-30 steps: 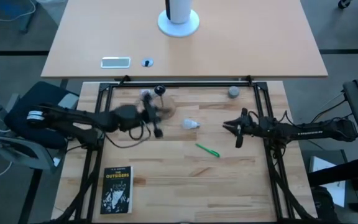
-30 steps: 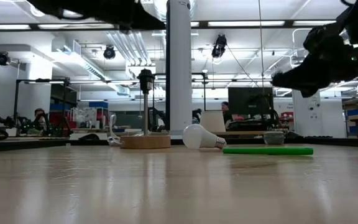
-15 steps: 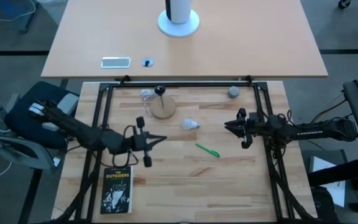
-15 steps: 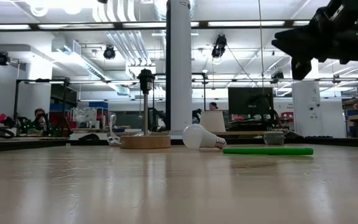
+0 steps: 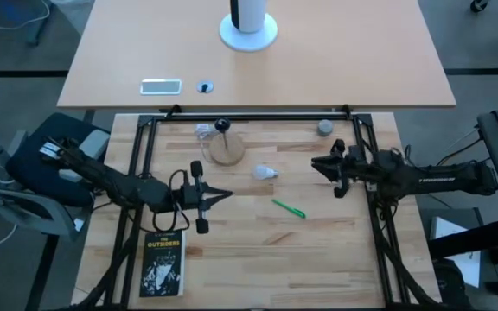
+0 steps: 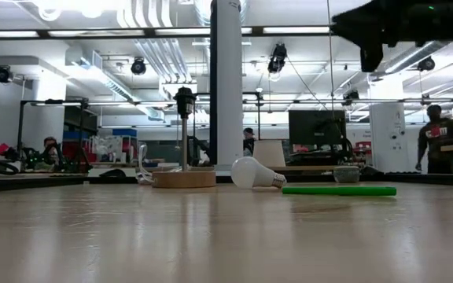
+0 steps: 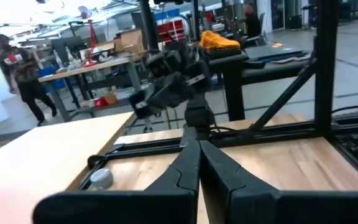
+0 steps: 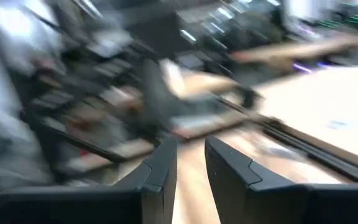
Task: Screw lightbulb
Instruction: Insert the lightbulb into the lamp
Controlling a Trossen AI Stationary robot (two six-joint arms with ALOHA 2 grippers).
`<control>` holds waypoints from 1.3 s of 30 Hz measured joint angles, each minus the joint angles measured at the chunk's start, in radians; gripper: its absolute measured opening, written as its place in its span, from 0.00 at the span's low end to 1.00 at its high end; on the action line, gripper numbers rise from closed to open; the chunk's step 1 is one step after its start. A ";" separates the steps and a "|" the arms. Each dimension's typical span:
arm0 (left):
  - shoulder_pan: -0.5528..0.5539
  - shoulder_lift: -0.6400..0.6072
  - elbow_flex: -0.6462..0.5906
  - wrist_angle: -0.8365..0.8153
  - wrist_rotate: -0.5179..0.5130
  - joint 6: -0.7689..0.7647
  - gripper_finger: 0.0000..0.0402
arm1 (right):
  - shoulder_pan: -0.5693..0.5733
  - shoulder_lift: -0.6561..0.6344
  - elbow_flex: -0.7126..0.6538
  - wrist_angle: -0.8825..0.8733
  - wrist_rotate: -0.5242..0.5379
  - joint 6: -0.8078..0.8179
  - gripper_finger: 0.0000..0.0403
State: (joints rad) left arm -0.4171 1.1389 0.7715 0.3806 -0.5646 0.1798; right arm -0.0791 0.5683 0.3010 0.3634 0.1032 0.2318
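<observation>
The white frosted lightbulb (image 5: 266,173) lies on its side on the wooden table, its silvery base toward the right in the low view (image 6: 252,172). The lamp's round wooden base (image 5: 226,151) with its black socket (image 6: 184,101) on a thin stem stands just behind it. My left gripper (image 5: 225,195) is shut and empty, held level above the table near and left of the bulb, pointing right (image 7: 198,155). My right gripper (image 5: 316,166) hangs to the bulb's right, pointing left, its fingers a little apart and empty (image 8: 191,163).
A green pen (image 5: 289,208) lies near and right of the bulb. A short round grey container (image 5: 325,128) sits at the far right, the lamp's bundled white cord lies beside the lamp base, and a black book (image 5: 163,263) lies at the near left. A black frame (image 5: 249,115) rims the table.
My left gripper has swung from beside the lamp base toward the table's near edge and now points right, then kept nearly still. My right gripper has risen and gone a little toward the far edge. The bulb, lamp and pen have not moved.
</observation>
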 joint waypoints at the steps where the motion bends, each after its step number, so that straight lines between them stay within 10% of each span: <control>1: 0.001 0.002 -0.003 -0.014 -0.002 -0.017 0.00 | -0.006 0.016 0.059 -0.121 0.055 -0.020 0.19; 5: 0.005 0.034 -0.017 -0.099 -0.077 -0.133 0.00 | -0.050 0.124 0.263 -0.564 0.198 -0.041 0.19; 10: 0.017 0.134 -0.043 -0.153 -0.239 -0.251 0.00 | -0.149 0.280 0.427 -0.714 0.156 -0.190 0.15; 29: 0.225 0.468 -0.081 -0.129 -0.120 -0.387 0.00 | -0.326 1.047 0.522 -0.463 -0.185 -0.253 0.00; 39: 0.248 0.575 -0.078 -0.018 -0.097 -0.420 0.00 | -0.244 1.159 0.581 -0.459 -0.360 -0.183 0.00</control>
State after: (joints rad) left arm -0.1692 1.7135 0.6933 0.3628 -0.6611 -0.2402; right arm -0.3236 1.7268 0.8819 -0.0959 -0.2570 0.0493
